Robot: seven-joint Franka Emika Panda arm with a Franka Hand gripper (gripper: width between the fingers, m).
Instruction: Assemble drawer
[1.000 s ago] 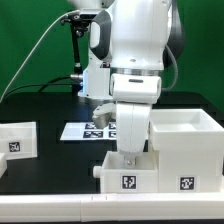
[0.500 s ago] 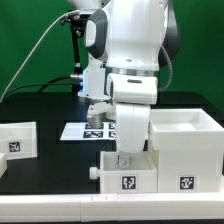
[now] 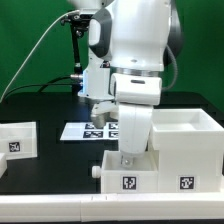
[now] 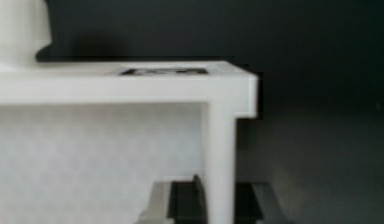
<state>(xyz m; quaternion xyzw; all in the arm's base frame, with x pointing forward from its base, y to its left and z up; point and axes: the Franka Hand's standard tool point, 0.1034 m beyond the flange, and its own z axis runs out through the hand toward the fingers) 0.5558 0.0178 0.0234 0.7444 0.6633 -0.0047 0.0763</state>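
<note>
On the exterior view's left, a small white tagged part (image 3: 15, 140) sits on the dark surface (image 3: 50, 165) with another white part just in front of it at the picture's edge, well apart from the action. You can leave it be. The marker board (image 3: 85, 130) lies flat behind, partly hidden by the arm (image 3: 135, 50).

Centre: the drawer (image 3: 110, 172) is on the surface at the front edge, tag facing the camera, with the gripper (image 3: 127, 158) reaching down into it. In the wrist view the gripper (image 4: 215, 205) has its dark fingers (image 4: 175, 205) on either side of a thin white wall of the drawer (image 4: 118, 140). It looks pinched on that wall, with no gap showing.

Not much has changed. Over the last second the arm's lower section stayed about where it was. The drawer's left edge and tag sit about where they were a second ago.

On the exterior view's right, the tall box (image 3: 190, 150) has the drawer's right side touching or just beside its left wall.

My read: you're at the push-up or line-up stage, and the drawer has likely met the box and stopped. It is beside the box, not inside it, so the assembly isn't done. If the arm shoves sideways, watch that the box doesn't slide and the grip doesn't slip off the thin wall.
</note>
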